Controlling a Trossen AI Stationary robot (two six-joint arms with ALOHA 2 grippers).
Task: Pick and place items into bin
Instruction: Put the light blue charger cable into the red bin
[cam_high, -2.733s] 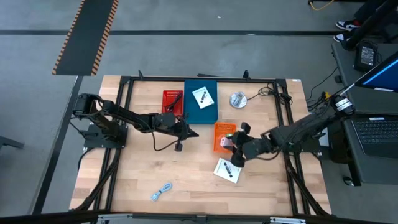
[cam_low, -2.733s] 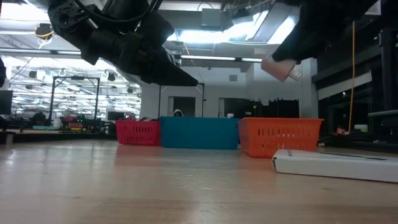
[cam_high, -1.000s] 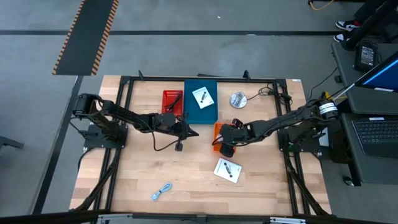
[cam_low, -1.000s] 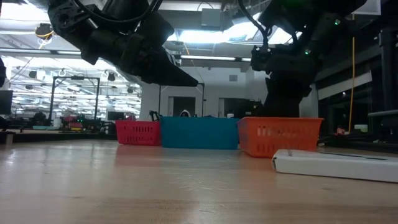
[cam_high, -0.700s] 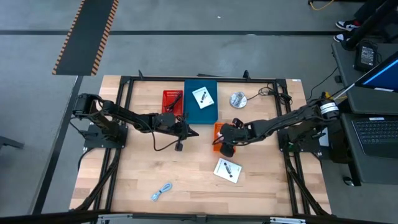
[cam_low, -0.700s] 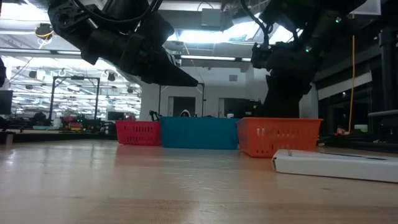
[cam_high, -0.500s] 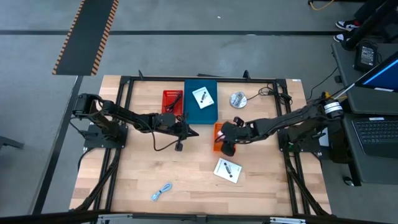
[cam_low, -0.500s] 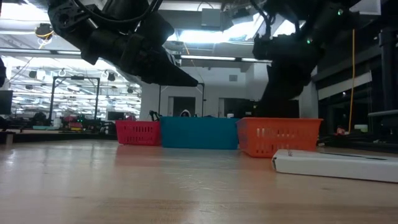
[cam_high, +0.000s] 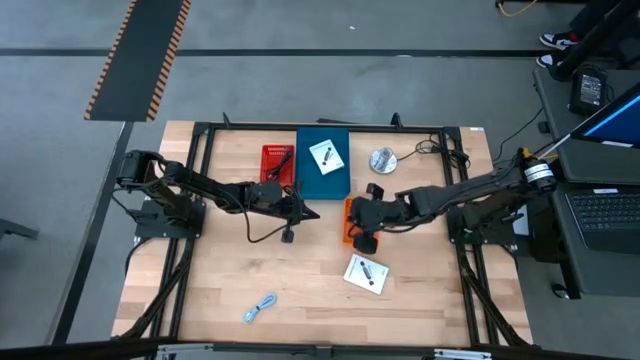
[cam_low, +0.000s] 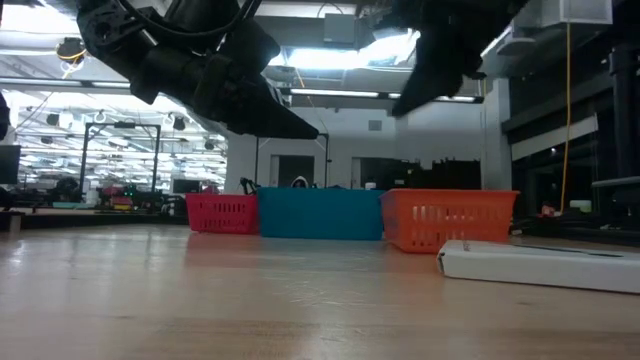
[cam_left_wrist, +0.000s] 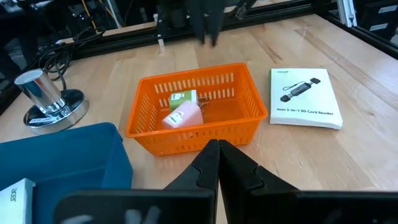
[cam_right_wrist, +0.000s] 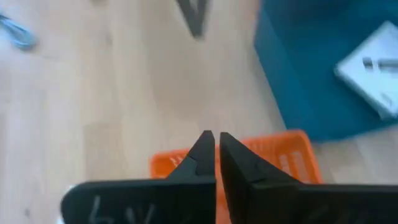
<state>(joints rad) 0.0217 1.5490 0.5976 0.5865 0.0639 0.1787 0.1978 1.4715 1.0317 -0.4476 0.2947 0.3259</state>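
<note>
Here, the light wooden surface (cam_high: 230, 280) holds three bins in a row: a red basket (cam_high: 277, 161), a blue bin (cam_high: 322, 175) and an orange basket (cam_left_wrist: 196, 115). The pink block (cam_left_wrist: 184, 116) and a green piece (cam_left_wrist: 183, 98) lie inside the orange one. The right gripper (cam_right_wrist: 216, 149) hangs over that basket, fingers pressed together (holding nothing). The left gripper (cam_left_wrist: 218, 163) waits nearby, fingers closed too. One white card (cam_high: 366, 273) rests on the wood, another white card (cam_high: 326, 156) in the blue bin. The blue cable (cam_high: 260, 307) lies well apart. Behind is a big bright room with ceiling lights.

Workshop around a pale wooden tabletop (cam_high: 220, 290)

Grey concrete floor (cam_high: 300, 25) surrounds it, with a black mat edged in orange-and-black hazard stripes (cam_high: 140, 55). An open laptop (cam_high: 600, 205) sits aside; bright ceiling lights (cam_low: 330, 55) hang beyond.
</note>
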